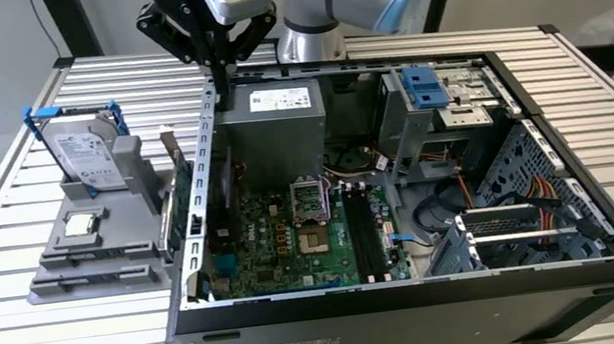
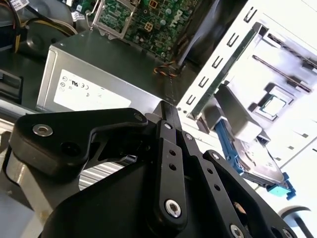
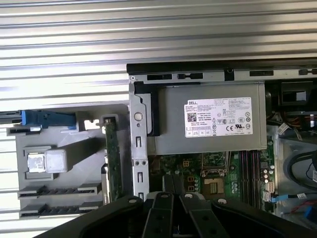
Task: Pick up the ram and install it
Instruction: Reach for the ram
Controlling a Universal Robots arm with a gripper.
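The ram is a thin green stick standing on edge in the grey holder, just outside the case's wall on the exterior view's left. It also shows as a green strip in both wrist views. My gripper hangs high over the case's back corner, above the power supply and apart from the ram. Its black fingers press together with nothing between them, and the second wrist view shows the gripper the same way. Dark memory slots run along the motherboard inside the case.
The open computer case lies on a slatted metal table. The holder also carries a hard drive in a blue frame and a small square processor chip. Drive cages and cables fill the case's right side.
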